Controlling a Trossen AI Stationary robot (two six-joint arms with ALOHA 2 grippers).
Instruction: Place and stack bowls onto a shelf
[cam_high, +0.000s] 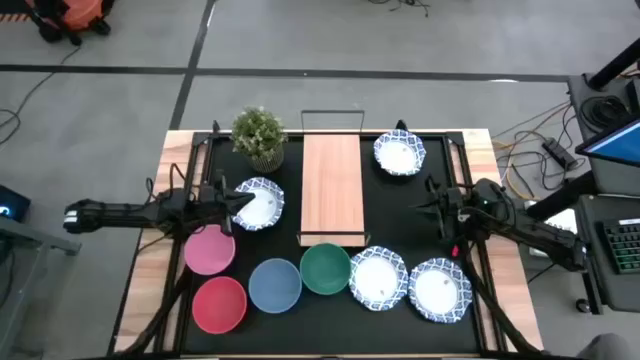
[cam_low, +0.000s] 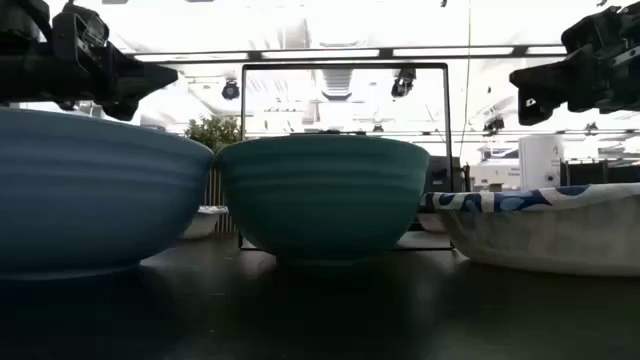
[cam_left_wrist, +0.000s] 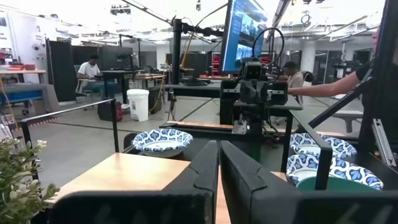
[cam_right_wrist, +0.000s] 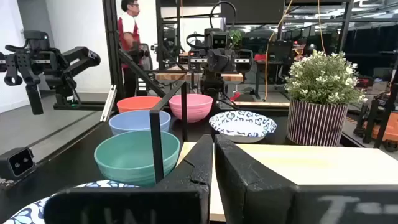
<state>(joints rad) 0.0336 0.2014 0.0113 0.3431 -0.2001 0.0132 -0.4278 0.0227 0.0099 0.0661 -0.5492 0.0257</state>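
Eight bowls sit on the black mat (cam_high: 400, 310) of my tabletop (cam_high: 150, 290), none yet on the shelf. Nearest me, along the front edge, I see the red bowl (cam_high: 219, 303), then the blue bowl (cam_high: 275, 284), the green bowl (cam_high: 325, 269), and two patterned white bowls, one (cam_high: 378, 277) touching the green bowl and the other (cam_high: 439, 290) at the right end. The blue and green bowls touch at their rims. Just behind the red bowl is the pink bowl (cam_high: 209, 249).

Farther back, in the middle of the mat, the wooden shelf (cam_high: 331, 188) lies lengthwise, its near end just behind the green bowl. Its board is bare, with a thin black wire frame at each end.

My left hand (cam_high: 238, 199) hovers left of the shelf, over the edge of a third patterned bowl (cam_high: 260, 203). Its fingers (cam_left_wrist: 205, 171) are closed together with only a thin slit between them, and they hold nothing. My right hand (cam_high: 432, 208) hovers to the right of the shelf, above bare mat, its fingers (cam_right_wrist: 239, 168) likewise closed and empty.

At the far side, a potted plant (cam_high: 259, 135) stands near the shelf's far left corner, and the fourth patterned bowl (cam_high: 400, 154) rests near its far right corner.
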